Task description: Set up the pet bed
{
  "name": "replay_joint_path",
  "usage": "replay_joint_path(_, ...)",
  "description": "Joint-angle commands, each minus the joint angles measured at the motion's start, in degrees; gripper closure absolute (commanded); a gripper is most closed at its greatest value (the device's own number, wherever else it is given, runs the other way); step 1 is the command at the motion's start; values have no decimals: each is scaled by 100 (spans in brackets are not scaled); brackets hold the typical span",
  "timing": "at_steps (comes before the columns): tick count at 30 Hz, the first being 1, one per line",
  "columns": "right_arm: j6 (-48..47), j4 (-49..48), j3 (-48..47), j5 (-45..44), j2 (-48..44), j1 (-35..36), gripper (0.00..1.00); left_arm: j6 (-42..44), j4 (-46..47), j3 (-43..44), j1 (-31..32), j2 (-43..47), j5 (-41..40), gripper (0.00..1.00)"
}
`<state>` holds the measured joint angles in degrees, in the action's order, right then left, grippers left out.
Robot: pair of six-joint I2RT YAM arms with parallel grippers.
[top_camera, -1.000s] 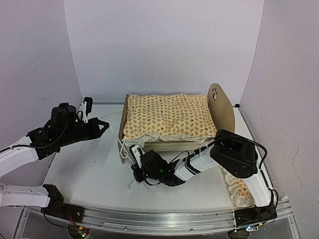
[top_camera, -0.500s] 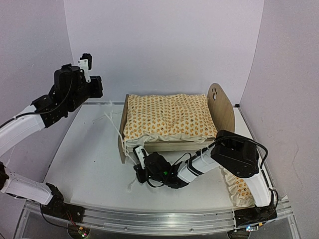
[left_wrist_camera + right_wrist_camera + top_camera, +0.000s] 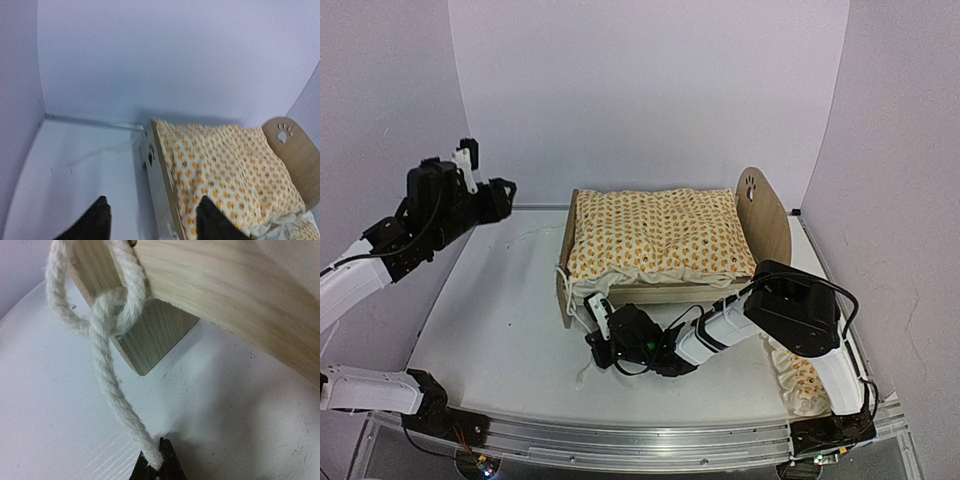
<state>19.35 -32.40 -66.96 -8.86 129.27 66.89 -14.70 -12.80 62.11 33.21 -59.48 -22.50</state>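
The pet bed point(image 3: 670, 293) sits on the counter point(image 3: 500, 320) toward 1 o'clock, with a quilt point(image 3: 660, 235) on top. It is probably light, stiff wood that slides easily, so grip an end board. The right pincer point(image 3: 157, 467) is clamped on its rope point(image 3: 112, 385). The left pincer point(image 3: 155, 220), at 10 o'clock, is spread apart and empty.

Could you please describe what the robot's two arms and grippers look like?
The left arm and right arm share white tubular links, bulky black joint housings and thin black cables. The left gripper has dark, tapered fingers; the right gripper is black, with narrow pointed tips.
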Motion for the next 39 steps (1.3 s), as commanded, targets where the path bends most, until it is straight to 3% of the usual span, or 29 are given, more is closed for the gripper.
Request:
replay_joint_path(1,-12,300,-172,438,-357,13,100,-2130,-94,-1259,-5,36,1935,21)
replay_joint_path(4,-86,343,-133,525,-455,8,100,-3190,532,-1759,-238,-147,2548,14)
replay_joint_path(7,-124,335,-75,550,-508,14,100,-4396,1020,-2106,-833,-470,3186,15)
replay_joint_path(12,-66,217,6,688,-517,15,100,-6158,2761,-2883,-1517,-1076,4368,20)
replay_joint_path(17,-119,160,13,773,-523,17,100,-6881,3886,-2932,-1523,-2173,5467,25)
replay_joint_path(23,-164,84,59,793,-552,16,100,-6967,4566,-2993,-1494,-2766,5783,26)
replay_joint_path(27,-179,57,69,807,-557,15,100,-7048,5116,-2943,-1472,-3183,6010,39)
replay_joint_path(31,-178,52,86,830,-548,17,100,-7184,5382,-3087,-1384,-3111,5966,60)
replay_joint_path(39,-185,33,77,844,-550,17,100,-7364,5805,-3901,-1370,-2118,5489,98)
